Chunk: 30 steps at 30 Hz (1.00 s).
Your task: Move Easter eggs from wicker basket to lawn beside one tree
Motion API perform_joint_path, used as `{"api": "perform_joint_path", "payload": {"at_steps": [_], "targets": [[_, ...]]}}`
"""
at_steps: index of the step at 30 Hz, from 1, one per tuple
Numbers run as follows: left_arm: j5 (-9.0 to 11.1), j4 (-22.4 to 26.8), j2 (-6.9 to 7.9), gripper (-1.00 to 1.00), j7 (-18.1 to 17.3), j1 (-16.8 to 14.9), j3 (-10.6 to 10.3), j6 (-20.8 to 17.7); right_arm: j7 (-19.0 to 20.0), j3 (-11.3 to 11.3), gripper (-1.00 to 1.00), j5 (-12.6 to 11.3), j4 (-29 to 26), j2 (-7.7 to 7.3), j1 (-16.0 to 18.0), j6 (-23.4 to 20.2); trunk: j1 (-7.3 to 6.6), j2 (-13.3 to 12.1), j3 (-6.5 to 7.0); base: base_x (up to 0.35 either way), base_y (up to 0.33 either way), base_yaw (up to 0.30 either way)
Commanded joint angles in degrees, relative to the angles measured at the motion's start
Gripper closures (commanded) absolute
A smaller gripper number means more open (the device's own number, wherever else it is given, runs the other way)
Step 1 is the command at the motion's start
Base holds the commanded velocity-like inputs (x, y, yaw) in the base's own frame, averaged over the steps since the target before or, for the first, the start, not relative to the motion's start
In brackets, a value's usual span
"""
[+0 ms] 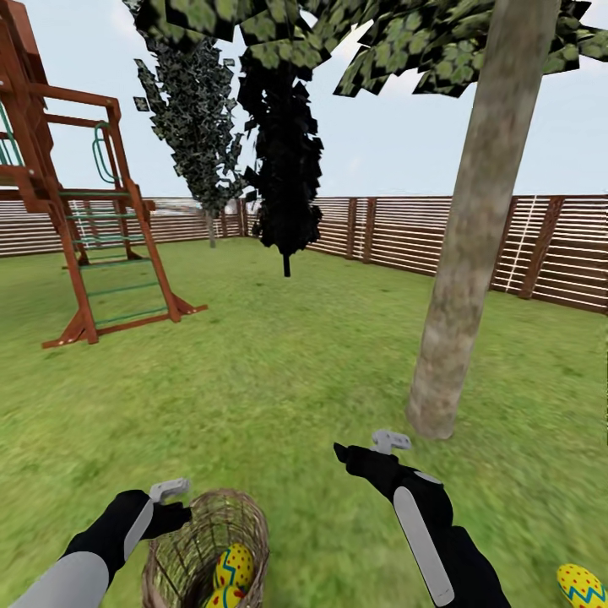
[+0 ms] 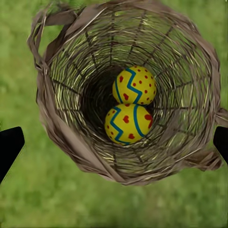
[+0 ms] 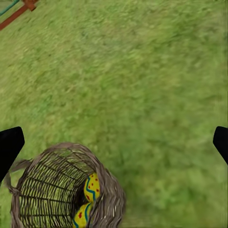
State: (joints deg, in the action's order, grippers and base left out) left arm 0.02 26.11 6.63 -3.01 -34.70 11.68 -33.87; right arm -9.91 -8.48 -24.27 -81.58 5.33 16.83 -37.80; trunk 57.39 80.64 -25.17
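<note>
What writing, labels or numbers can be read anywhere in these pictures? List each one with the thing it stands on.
None: no words, numbers, brands or signs appear.
The Easter eggs in the wicker basket carry only blue zigzags, red dots and hearts.
The egg on the lawn has the same pattern, no text.
The fence, play tower and both grippers bear no markings.

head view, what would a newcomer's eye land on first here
Probably the pale tree trunk rising from the lawn right of centre. Next, the wicker basket at the bottom edge, holding two yellow eggs, and a third egg lying on the grass at bottom right.
</note>
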Motion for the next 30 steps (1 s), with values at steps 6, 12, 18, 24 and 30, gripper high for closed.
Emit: {"api": "perform_joint_path", "payload": {"at_steps": [6,12,18,24,30], "targets": [[-0.02,0.08,-0.03,-1.0,-0.24,-0.02,0.28,-0.32,-0.55,-0.06,-1.0,-0.6,-0.07,-0.03,0.05,-0.17,0.02,0.04,0.26,0.22,0.187,-0.133],[-0.02,0.08,-0.11,-1.0,-0.24,-0.02,0.25,-0.24,-0.55,-0.06,-1.0,-0.6,-0.07,-0.03,0.05,-0.17,0.02,0.04,0.32,0.088,0.043,-0.023],[-0.02,0.08,-0.09,-1.0,-0.24,-0.02,0.27,-0.26,-0.55,-0.06,-1.0,-0.6,-0.07,-0.03,0.05,-0.17,0.02,0.04,0.42,0.089,-0.057,-0.028],[-0.02,0.08,-0.18,-1.0,-0.24,-0.02,0.28,-0.24,-0.51,-0.11,-1.0,-0.6,-0.1,-0.05,0.05,-0.17,0.02,0.04,0.46,0.025,-0.024,-0.014],[-0.02,0.12,-0.51,-1.0,0.1,-0.02,0.28,-0.44,-0.48,-0.18,-1.0,-0.6,-0.37,0.03,0.05,-0.23,0.24,0.44,0.29,0.002,-0.002,-0.001]]}}
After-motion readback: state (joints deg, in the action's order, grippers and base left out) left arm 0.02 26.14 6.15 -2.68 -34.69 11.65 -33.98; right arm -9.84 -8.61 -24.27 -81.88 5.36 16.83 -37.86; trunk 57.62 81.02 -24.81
